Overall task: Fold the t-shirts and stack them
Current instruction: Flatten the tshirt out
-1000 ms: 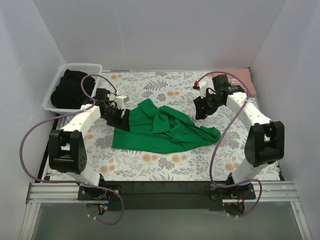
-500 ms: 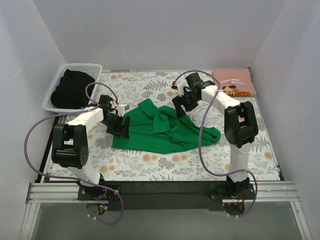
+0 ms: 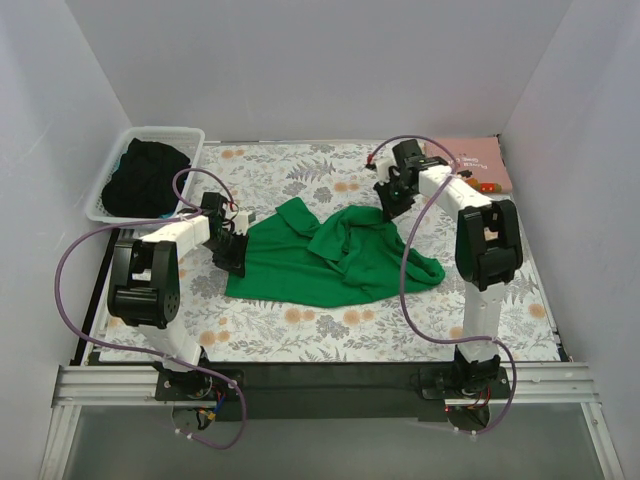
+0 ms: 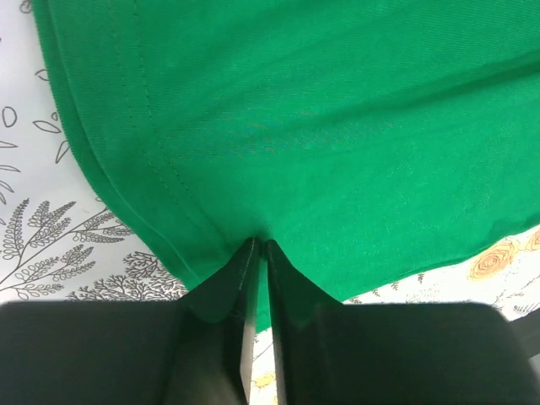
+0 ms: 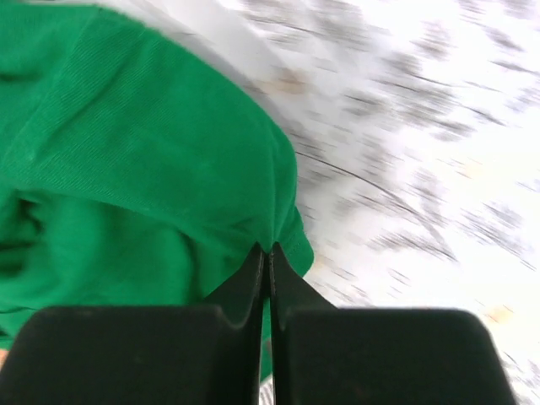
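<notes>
A bright green t-shirt (image 3: 330,255) lies crumpled in the middle of the floral table cloth. My left gripper (image 3: 236,250) is shut on its left hem; the left wrist view shows the jaws (image 4: 260,246) pinching the green t-shirt (image 4: 337,126). My right gripper (image 3: 388,207) is shut on the shirt's upper right edge, and the right wrist view has its jaws (image 5: 266,251) closed on a fold of green t-shirt (image 5: 143,169). A pale pink t-shirt (image 3: 478,160) with a cartoon print lies folded at the back right corner, partly behind the right arm.
A white slatted basket (image 3: 112,185) holding dark cloth (image 3: 145,178) stands at the back left. White walls close in the table on three sides. The arm bases sit along the near edge.
Both grippers went from open to shut on the green t-shirt. The right gripper has pulled the shirt's upper right part back and to the right; the left gripper moved down onto the left hem.
</notes>
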### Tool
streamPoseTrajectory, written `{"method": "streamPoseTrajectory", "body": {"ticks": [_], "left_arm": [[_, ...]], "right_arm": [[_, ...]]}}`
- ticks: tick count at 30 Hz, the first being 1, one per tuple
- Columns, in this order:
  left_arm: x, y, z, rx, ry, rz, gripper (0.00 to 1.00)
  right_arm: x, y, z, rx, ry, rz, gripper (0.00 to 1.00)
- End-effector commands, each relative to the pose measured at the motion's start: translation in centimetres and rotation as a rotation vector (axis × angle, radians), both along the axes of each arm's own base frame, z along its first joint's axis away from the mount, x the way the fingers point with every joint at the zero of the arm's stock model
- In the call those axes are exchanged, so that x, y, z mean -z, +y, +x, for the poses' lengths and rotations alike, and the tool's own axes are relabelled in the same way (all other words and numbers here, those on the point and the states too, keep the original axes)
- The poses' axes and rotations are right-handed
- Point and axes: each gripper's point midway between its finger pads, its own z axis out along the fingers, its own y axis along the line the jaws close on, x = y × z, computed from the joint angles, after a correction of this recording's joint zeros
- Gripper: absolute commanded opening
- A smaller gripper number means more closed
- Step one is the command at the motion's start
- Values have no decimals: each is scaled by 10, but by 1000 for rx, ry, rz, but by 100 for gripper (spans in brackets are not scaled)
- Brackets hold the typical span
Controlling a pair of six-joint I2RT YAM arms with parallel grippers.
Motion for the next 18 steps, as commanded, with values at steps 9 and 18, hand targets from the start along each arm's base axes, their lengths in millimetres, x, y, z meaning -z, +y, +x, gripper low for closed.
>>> {"method": "streamPoseTrajectory", "body": {"ticks": [9,18], "left_arm": [[35,16,-23,-5,122,99,1],[22,4,-15,-8,109,37,3]], "right_arm": [[-44,-72,38,151,-120,-5,56],[-83,-38,-19,53,-43,198,38]]}}
